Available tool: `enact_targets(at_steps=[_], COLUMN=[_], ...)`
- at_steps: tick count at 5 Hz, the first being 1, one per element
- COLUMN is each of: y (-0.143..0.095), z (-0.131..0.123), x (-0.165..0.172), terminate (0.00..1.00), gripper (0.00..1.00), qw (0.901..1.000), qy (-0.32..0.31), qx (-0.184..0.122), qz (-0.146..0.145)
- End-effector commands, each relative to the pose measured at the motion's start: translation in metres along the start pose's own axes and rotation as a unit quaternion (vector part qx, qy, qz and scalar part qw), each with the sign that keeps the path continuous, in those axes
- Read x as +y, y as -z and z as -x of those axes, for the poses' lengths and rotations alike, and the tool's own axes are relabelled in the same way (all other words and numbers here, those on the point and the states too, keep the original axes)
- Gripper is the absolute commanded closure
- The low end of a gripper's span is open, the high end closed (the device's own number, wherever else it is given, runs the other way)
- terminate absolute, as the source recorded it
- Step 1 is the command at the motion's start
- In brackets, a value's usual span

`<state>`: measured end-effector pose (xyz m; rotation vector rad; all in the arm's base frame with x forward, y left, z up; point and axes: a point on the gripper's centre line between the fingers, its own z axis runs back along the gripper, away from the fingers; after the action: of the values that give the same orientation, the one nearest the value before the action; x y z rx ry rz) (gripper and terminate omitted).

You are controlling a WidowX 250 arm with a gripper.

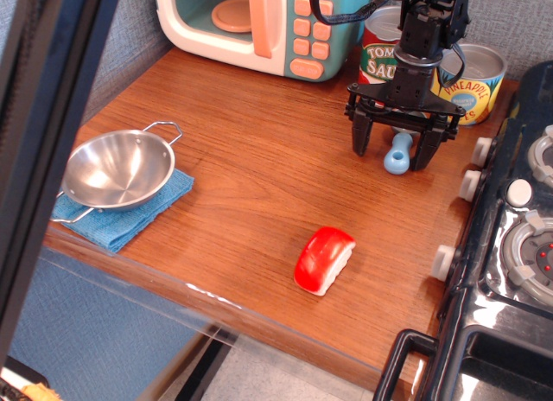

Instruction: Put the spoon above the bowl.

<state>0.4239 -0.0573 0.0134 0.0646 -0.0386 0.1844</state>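
The spoon [398,154] lies on the wooden counter at the back right; its light-blue handle points toward me and its grey head is hidden behind the gripper. My black gripper [394,153] is open, low over the counter, with one finger on each side of the spoon's handle. The shiny steel bowl [117,168] with wire loop handles sits far to the left on a blue cloth [130,218].
A toy microwave [259,21] stands at the back. Two tin cans [471,81] stand behind the gripper. A red and white toy [324,259] lies mid-counter. A black stove [514,237] borders the right. A dark bar [43,116] crosses the left foreground.
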Motion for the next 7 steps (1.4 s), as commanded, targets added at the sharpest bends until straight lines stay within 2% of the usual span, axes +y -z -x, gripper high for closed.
enact_targets(at_steps=[1,2,3,4,5,6,7], y=[-0.015,-0.018,-0.040,-0.075,-0.090,-0.088,-0.078], z=[0.004,0.007,0.011,0.013,0.012,0.002,-0.011], x=[0.004,0.006,0.016,0.052,0.102,0.148,0.194], terminate=[0.00,0.00,0.00,0.00,0.00,0.00,0.00], gripper=[1.00,1.00,1.00,1.00,1.00,1.00,1.00], qw=[0.9997,0.9995,0.9982,0.9948,0.9935,0.9943,0.9951], qy=[-0.008,-0.008,-0.009,-0.021,-0.004,0.017,0.036], qx=[-0.022,-0.025,-0.051,-0.093,-0.110,-0.105,-0.088], qz=[0.010,0.017,0.029,0.036,0.031,-0.005,-0.028])
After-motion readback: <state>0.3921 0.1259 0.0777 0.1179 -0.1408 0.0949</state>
